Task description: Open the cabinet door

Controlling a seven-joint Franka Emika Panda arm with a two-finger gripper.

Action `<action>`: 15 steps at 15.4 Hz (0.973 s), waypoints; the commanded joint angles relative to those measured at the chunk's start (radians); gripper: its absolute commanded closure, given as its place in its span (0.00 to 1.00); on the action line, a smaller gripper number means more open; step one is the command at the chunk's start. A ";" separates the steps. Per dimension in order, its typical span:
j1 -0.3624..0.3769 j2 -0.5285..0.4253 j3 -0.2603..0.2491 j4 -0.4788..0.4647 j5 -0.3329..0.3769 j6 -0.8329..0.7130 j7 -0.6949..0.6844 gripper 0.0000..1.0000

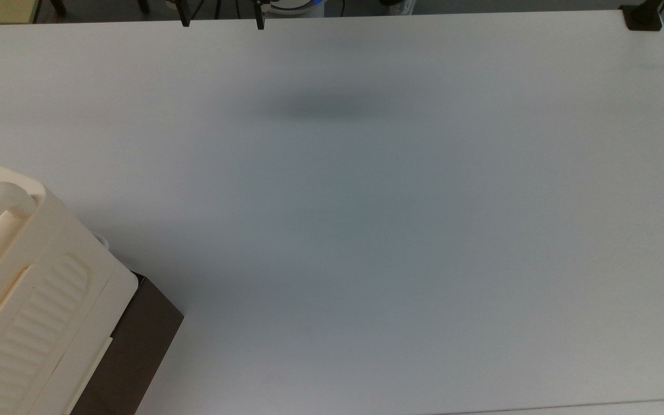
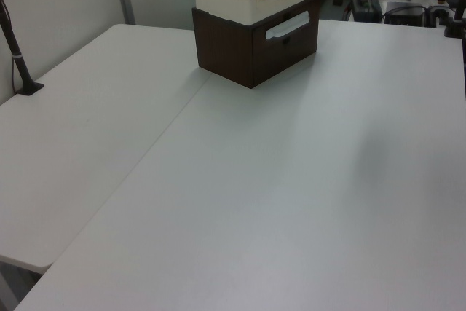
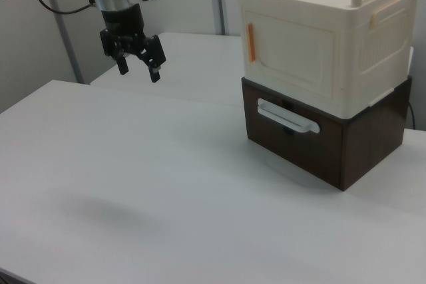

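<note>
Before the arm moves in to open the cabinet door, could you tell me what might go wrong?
The open gripper hangs well away from the cream plastic cabinet, so a long approach could drift off the slim orange handle of the flat cream door. The cabinet only sits on the dark brown drawer block; pulling might slide or tip it.

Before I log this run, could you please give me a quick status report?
Tool open, in the air, well away from the cabinet. Cabinet door shut. Table bare between them.
</note>
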 commanded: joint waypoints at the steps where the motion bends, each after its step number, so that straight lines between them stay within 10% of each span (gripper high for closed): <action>1: 0.003 -0.005 0.003 -0.020 -0.017 0.021 -0.022 0.00; 15: -0.004 0.000 0.004 -0.018 -0.014 0.016 -0.032 0.00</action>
